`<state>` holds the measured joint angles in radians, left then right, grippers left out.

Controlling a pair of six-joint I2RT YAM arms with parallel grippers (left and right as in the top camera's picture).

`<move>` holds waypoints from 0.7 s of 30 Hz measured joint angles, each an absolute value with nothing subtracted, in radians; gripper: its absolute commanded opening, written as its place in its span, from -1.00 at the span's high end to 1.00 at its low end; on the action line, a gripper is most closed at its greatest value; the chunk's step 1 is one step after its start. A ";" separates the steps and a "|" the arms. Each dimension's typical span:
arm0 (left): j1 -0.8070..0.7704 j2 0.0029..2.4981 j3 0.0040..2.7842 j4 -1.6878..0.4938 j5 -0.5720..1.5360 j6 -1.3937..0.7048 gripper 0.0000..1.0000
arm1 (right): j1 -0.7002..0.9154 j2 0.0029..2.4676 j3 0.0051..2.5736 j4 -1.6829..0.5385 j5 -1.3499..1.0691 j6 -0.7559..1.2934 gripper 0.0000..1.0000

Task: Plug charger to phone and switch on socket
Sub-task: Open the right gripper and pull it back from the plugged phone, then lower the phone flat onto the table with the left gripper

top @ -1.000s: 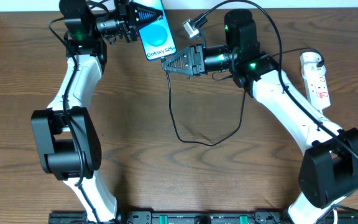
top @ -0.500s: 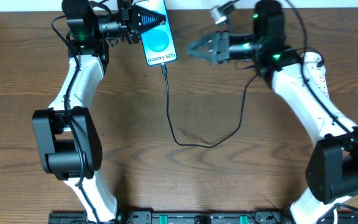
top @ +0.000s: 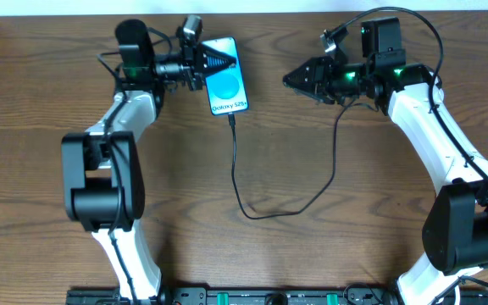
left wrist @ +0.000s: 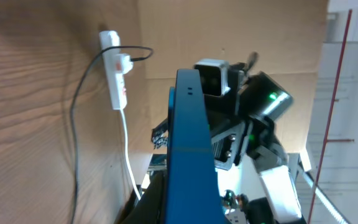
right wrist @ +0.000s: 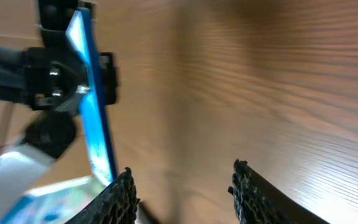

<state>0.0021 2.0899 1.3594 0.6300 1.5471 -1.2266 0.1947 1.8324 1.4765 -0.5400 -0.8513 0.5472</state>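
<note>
Overhead, phone: the slim black-edged, blue-screened phone [top: 227, 76] is held at 11 o'clock above the brown wooden surface [top: 379, 237]. The left end effector [top: 213, 61] is clamped on its upper end. The phone is lifted.
Overhead, charger: the tip of the long thin black charger cable [top: 233, 157] meets the phone's 6 o'clock edge and looks seated. The cable loops toward 6 o'clock, then climbs to 1 o'clock.
Overhead, right arm: the right end effector [top: 295, 80] hangs at 1 o'clock, spread and empty, well apart from the phone.
Left wrist, socket: the white elongated power-strip socket [left wrist: 112, 84] with red switch marks lies at 10 o'clock, and a white plug head sits in it.
Left wrist, phone: seen edge-on at centre [left wrist: 191, 143].
Right wrist, grip: the fingers [right wrist: 122, 196] stand wide with nothing between them. The phone [right wrist: 91, 118] is at 10 o'clock.
Step in hand: lowering the plugged-in phone to the table.
Doing the switch well afterwards: turn the right arm toward the socket and bring its fingers together into one tip. Press straight down on the red mark beside the plug head, clear of the cable.
</note>
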 measured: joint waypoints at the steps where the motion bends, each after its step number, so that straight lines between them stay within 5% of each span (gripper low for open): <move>1: -0.002 2.106 1.357 0.630 1.543 -1.224 0.86 | 0.195 1.832 1.477 -0.566 -0.811 0.529 0.01; 21: -0.010 2.159 1.351 0.182 1.180 -1.090 0.85 | 0.195 1.749 1.477 -0.785 -0.482 0.361 -0.12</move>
<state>-0.0105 2.1593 1.3506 0.1818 1.1805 -1.0901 0.1947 1.7493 1.4765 -0.7849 -0.4824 0.3614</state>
